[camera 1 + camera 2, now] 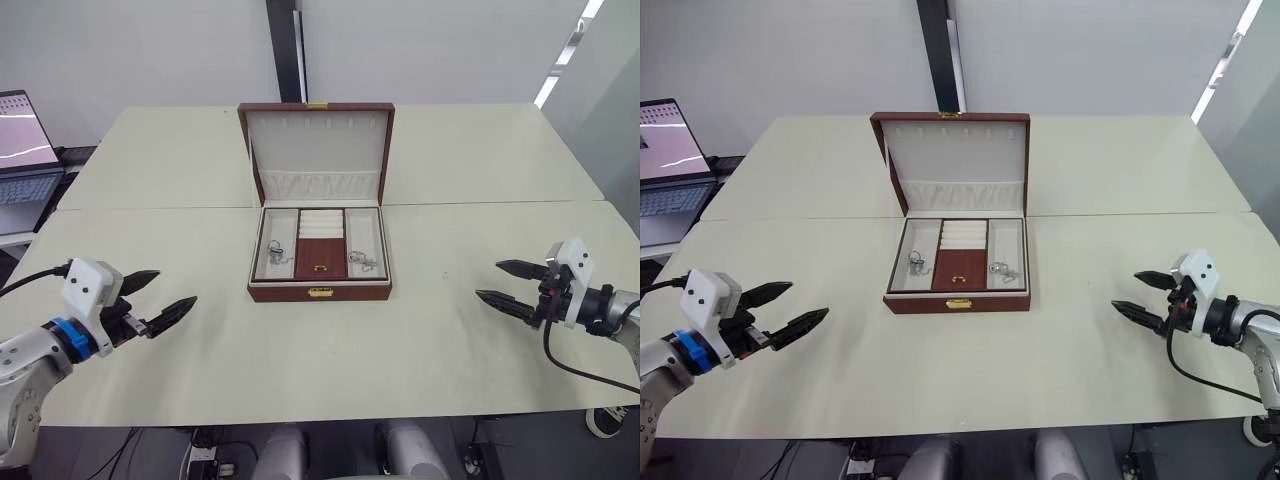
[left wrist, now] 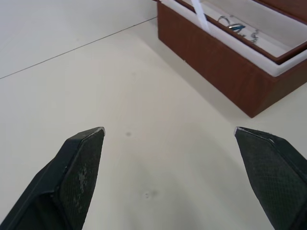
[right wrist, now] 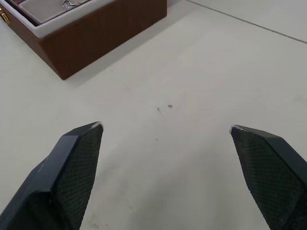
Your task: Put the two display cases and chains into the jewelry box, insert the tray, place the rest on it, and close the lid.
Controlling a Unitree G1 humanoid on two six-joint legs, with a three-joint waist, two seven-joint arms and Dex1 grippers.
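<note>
Wrist views: fingertips of both grippers spread wide over bare cream table (image 1: 300,360), nothing between; left wrist view adds near corner of jewelry box (image 2: 225,76) with chain (image 2: 230,24) in tray compartment. Left gripper (image 1: 160,295) low at left, jaws open, aimed toward box. Right gripper (image 1: 510,285) low at right, jaws open, empty. Jewelry box mid-table, tray (image 1: 320,262) seated, small silver items in both side compartments. Lid (image 1: 318,150) upright, open. Laptop (image 1: 25,150) far left; grey wall behind.
</note>
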